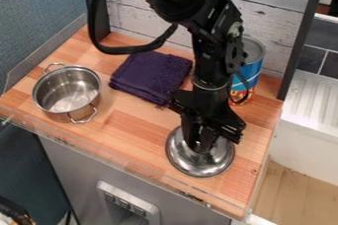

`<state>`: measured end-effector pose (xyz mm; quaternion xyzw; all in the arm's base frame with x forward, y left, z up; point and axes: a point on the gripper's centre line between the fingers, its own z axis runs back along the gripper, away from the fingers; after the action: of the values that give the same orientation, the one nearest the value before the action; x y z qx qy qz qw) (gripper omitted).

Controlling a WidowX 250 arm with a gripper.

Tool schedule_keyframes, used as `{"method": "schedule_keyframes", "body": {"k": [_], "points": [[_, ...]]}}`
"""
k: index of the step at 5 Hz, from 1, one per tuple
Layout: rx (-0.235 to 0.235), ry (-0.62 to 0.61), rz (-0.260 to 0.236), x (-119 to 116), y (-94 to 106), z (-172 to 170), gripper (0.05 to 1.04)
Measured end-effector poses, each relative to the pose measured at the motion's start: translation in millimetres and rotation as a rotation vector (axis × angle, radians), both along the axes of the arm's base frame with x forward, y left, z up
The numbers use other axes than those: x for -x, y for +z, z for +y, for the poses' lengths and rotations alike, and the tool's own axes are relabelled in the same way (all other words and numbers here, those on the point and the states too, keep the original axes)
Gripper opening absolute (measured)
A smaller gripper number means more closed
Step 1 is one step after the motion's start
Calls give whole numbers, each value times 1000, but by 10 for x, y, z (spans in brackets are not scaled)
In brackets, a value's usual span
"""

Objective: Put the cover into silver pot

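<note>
1. Steel lid: lies on the table by the front edge, toward the right corner in view.
2. Gripper: directly above the lid's centre; whether wide, narrow or holding cannot be told.
3. Grasp centrally and squarely; confirm a firm hold before lifting, as smooth metal may slip.
4. Raise level, clear of the silver pot rim near the left edge, before traversing.
</note>
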<state>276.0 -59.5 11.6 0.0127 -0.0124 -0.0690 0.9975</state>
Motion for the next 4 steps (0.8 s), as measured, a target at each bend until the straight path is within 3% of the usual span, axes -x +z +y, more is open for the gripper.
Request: {"method": "schedule_keyframes", "body": {"k": [1,3,4], "points": [[10,44,-37,-78,152,122,284],[53,338,-130,-20,708,918,284],[33,452,-120,81,729,1272,284]]}}
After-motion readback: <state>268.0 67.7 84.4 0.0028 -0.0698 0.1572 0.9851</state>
